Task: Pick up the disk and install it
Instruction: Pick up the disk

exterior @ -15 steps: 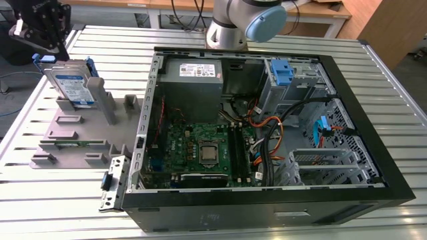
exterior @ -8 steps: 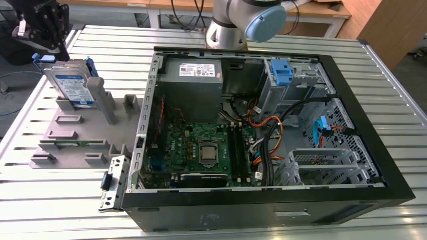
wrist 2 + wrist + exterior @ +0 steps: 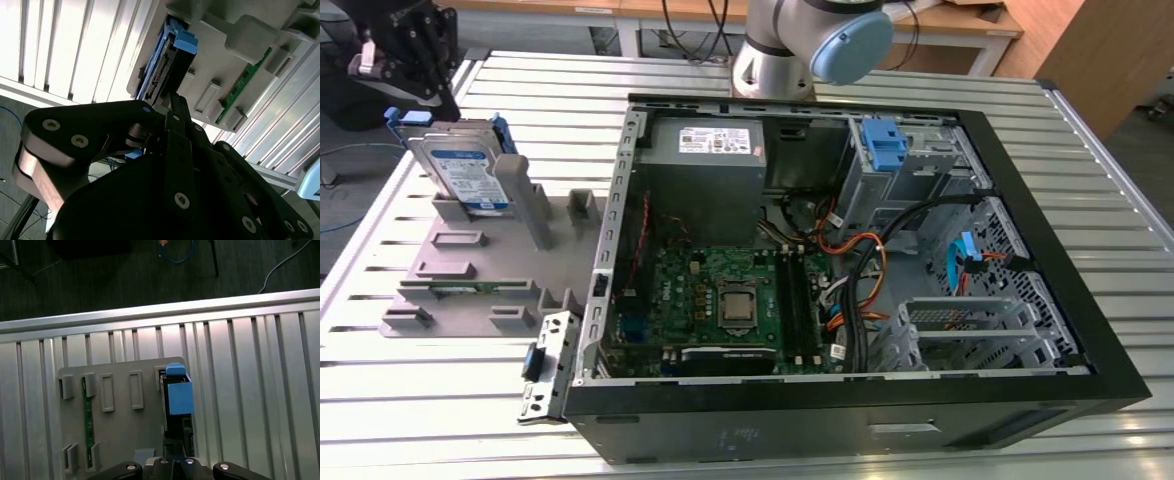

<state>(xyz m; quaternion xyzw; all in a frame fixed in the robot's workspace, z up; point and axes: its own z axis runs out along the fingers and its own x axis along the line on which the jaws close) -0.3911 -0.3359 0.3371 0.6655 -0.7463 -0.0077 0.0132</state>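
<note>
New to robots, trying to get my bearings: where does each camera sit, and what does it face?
Exterior view: off the arm, looking down on the open computer case; shows that arm and the end effector above the disk.
First wrist view: on the arm, looking down onto the disk in its grey holder; end effector links show.
Second wrist view: on the arm, slanting past the black end effector toward the disk.
Shared: all three show the disk standing in the holder.

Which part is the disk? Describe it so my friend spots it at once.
Start at the open computer case; on the exterior view's left of it lies a grey holder tray. At its far end the disk stands on edge. It alone is a silver slab with a white-and-blue label and blue frame.
</note>
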